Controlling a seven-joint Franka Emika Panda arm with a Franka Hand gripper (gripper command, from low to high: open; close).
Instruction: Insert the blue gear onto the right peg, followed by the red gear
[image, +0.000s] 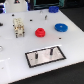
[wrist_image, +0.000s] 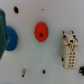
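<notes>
The blue gear (image: 60, 27) lies flat on the white table, with the red gear (image: 39, 32) a short way toward the exterior view's left of it. Nearer the front lies the black-rimmed grey plate (image: 45, 57); the right peg (image: 50, 51) stands upright on it, and a thinner pin (image: 37, 56) beside it. In the wrist view the red gear (wrist_image: 41, 31) shows whole. The blue gear (wrist_image: 10, 39) is partly covered there by a dark blurred shape (wrist_image: 2, 27) at the frame's edge, perhaps part of my gripper. No fingers show clearly.
A beige blocky part (image: 19, 26) (wrist_image: 69, 50) stands on the table at the exterior view's left of the red gear. A few small dark bits (image: 45, 16) sit near the back. White robot parts (image: 15, 5) stand at the back left.
</notes>
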